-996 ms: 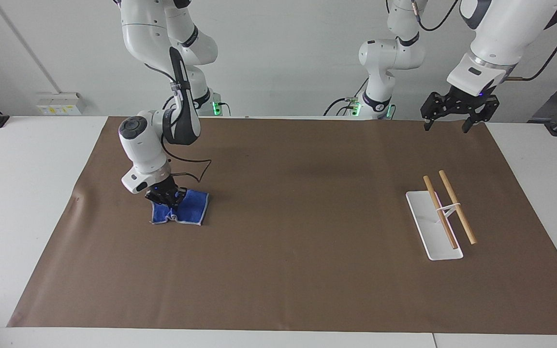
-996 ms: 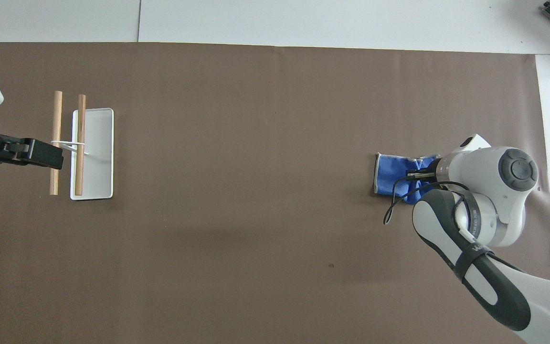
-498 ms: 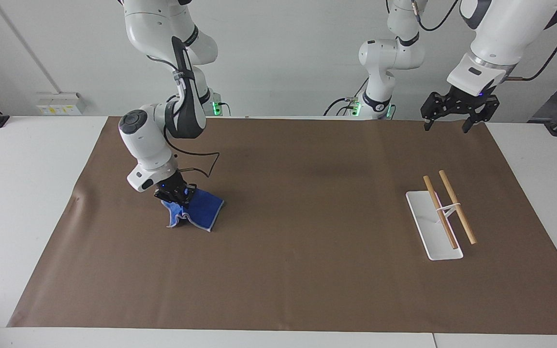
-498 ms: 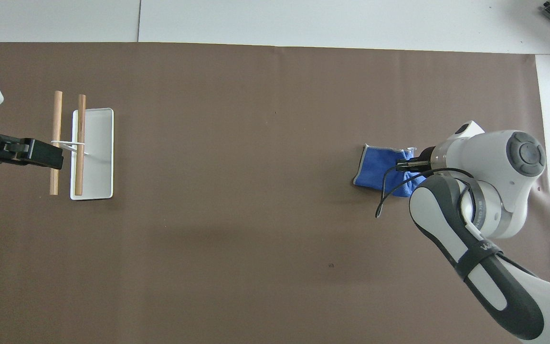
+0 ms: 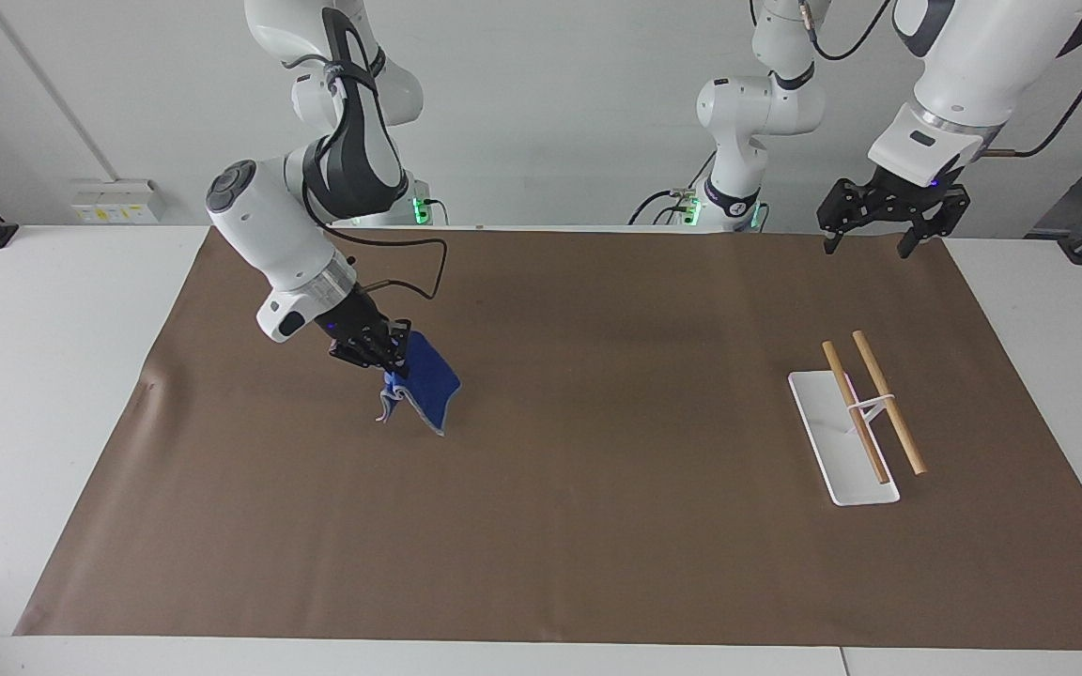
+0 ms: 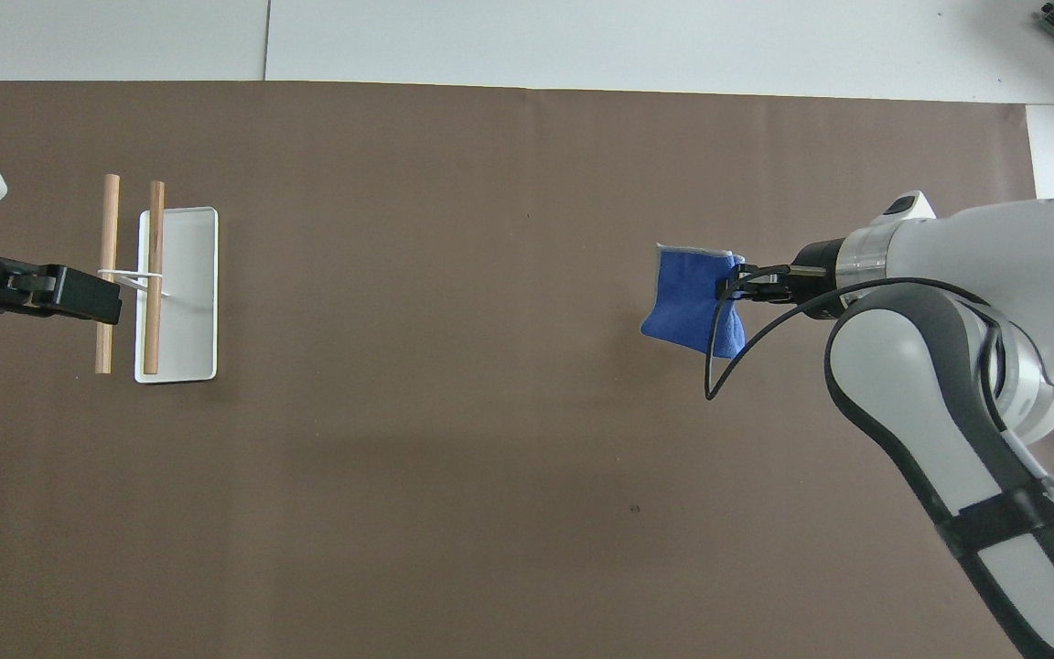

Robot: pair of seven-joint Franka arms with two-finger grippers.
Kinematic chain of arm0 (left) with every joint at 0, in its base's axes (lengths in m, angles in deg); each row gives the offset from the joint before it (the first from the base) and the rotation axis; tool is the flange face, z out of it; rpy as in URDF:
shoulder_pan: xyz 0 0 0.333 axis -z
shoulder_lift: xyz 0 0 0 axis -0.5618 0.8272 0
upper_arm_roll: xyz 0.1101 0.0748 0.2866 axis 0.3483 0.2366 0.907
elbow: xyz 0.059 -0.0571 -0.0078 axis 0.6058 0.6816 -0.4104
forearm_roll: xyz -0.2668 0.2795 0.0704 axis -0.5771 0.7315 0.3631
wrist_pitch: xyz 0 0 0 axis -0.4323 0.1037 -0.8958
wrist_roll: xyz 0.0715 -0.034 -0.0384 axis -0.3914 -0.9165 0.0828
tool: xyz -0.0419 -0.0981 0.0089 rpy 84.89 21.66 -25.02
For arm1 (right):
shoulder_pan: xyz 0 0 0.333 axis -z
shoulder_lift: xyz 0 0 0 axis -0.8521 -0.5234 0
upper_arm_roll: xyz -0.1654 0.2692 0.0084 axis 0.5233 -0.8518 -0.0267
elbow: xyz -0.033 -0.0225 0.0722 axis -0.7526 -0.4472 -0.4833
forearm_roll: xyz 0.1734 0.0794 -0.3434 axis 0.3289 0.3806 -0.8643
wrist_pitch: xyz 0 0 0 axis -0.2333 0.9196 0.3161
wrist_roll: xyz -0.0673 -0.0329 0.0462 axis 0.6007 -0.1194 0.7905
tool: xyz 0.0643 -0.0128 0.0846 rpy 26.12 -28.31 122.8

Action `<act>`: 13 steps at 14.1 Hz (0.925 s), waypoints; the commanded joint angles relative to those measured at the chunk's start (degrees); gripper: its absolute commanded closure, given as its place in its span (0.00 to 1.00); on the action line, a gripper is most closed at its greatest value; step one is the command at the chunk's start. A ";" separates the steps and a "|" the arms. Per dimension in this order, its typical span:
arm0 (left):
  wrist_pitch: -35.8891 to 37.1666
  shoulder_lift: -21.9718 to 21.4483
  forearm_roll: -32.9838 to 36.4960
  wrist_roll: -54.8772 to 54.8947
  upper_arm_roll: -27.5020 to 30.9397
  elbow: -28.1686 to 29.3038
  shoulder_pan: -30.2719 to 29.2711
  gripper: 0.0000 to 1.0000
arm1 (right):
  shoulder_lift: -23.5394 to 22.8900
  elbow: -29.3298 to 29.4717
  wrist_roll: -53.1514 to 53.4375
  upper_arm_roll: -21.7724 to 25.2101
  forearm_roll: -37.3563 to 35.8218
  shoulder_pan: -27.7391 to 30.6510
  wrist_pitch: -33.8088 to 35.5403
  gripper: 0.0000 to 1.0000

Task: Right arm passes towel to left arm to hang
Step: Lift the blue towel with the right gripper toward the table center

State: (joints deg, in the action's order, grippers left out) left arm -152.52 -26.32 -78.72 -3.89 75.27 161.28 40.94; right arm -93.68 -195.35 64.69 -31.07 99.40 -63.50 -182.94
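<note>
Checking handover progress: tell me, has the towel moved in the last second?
Yes. The towel, gripped by the right pincer, has risen off the brown sheet and shifted toward the rack. The left pincer waits, open.

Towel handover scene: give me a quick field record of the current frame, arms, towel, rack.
right gripper: shut on the towel, raised over the brown sheet toward the right arm's end of the table
towel: blue, pinched at one edge, hanging clear of the brown sheet
left gripper: fingers open, holding nothing, waiting in the air over the rack, at the left arm's end
rack: white base with two wooden rods, nothing hung on it
handover: not yet done
</note>
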 commanded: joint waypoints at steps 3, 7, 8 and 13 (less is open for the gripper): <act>0.35 -1.57 -0.15 -0.45 -0.38 1.53 -0.61 0.00 | 1.78 1.92 -1.83 -0.31 19.47 0.40 5.75 1.00; 2.45 -2.09 -0.15 -0.72 -0.38 1.88 -0.43 0.00 | 2.84 0.96 -1.65 -0.57 32.05 0.40 8.39 1.00; 2.28 -2.09 -0.15 -0.89 -0.47 1.88 0.09 0.00 | 3.28 0.35 -1.48 -1.01 35.65 0.40 8.39 1.00; -6.48 -5.07 -8.29 -12.89 -1.08 9.77 0.71 0.00 | 3.28 -1.50 -1.47 -2.33 53.32 -4.24 4.63 1.00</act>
State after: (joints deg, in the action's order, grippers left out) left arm -153.88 -27.96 -82.95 -10.73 74.24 165.10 41.20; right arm -91.80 -194.77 64.30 -32.97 147.73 -65.76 -175.64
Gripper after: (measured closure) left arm 0.000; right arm 0.916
